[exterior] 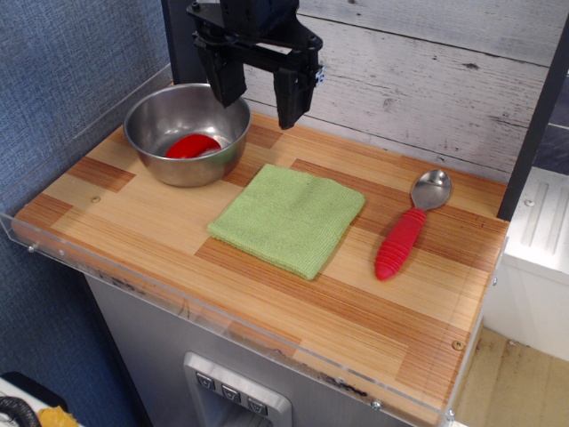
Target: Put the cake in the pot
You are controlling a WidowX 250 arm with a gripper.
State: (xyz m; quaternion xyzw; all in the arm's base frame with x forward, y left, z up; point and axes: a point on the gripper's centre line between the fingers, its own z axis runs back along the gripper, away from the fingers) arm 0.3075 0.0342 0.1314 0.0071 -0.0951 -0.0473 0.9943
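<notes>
The cake (192, 145), a small glossy piece with a red top, lies inside the pot (147, 124), a round shiny steel bowl at the back left of the wooden counter. My gripper (257, 105) hangs in the air to the right of the pot, near the back wall. Its two black fingers are spread wide and hold nothing. The gripper is apart from the pot and the cake.
A green folded cloth (289, 218) lies in the middle of the counter. A spoon with a red ribbed handle (402, 240) lies at the right. A clear plastic lip (178, 302) edges the front. A plank wall (418, 80) stands behind.
</notes>
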